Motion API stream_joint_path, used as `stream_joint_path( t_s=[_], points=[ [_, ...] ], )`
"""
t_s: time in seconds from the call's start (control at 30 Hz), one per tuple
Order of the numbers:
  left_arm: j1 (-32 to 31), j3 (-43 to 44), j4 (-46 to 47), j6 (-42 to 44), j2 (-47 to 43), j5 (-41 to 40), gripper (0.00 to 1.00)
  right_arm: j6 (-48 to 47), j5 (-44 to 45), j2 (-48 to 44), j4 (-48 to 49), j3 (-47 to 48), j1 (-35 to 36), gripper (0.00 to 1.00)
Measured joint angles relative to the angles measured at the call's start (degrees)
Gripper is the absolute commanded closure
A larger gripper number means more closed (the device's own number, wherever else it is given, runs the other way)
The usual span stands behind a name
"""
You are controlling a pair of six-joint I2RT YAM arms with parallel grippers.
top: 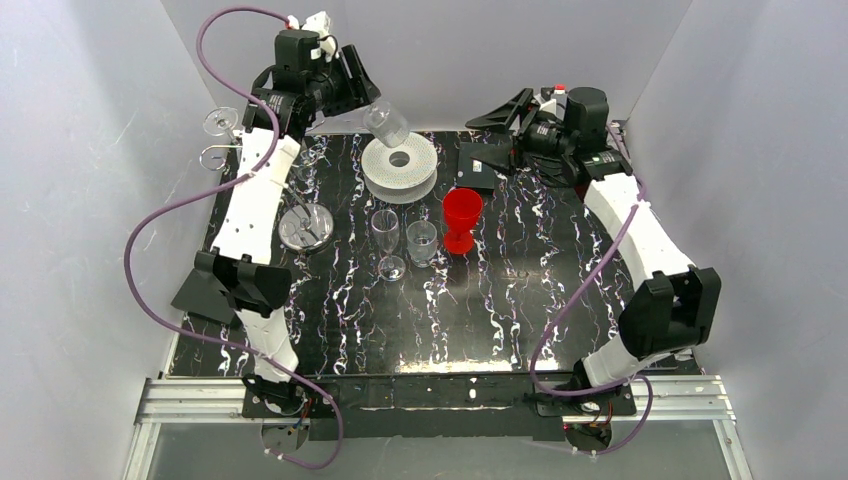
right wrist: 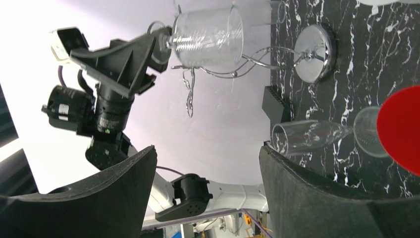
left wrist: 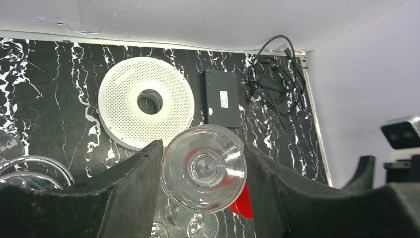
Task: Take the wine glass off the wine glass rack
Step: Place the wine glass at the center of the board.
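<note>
My left gripper (top: 372,103) is shut on a clear wine glass (top: 388,127) and holds it in the air over the white spool, well right of the wine glass rack. The left wrist view looks down into the glass (left wrist: 204,171) between my fingers (left wrist: 133,183). The rack has a chrome disc base (top: 305,228) and wire arms (top: 215,157) at the table's left side. Another glass foot (top: 220,122) shows on its far arm. The right wrist view shows the held glass (right wrist: 208,37) beside the rack's wires (right wrist: 247,62). My right gripper (top: 505,112) is open and empty at the back right.
A white perforated spool (top: 399,167) lies at the back centre, with a black box (top: 485,165) and cables to its right. A red cup (top: 462,220), a small tumbler (top: 421,242) and a tall flute (top: 386,240) stand mid-table.
</note>
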Motion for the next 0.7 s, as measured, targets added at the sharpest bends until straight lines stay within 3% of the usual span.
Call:
stream_joint_path(
  t_s=[0.7],
  points=[
    [-0.1, -4.7, 1.1, -7.9, -7.3, 2.7, 1.00, 11.3, 3.6, 13.8, 19.8, 6.6, 7.1, 0.19]
  ],
)
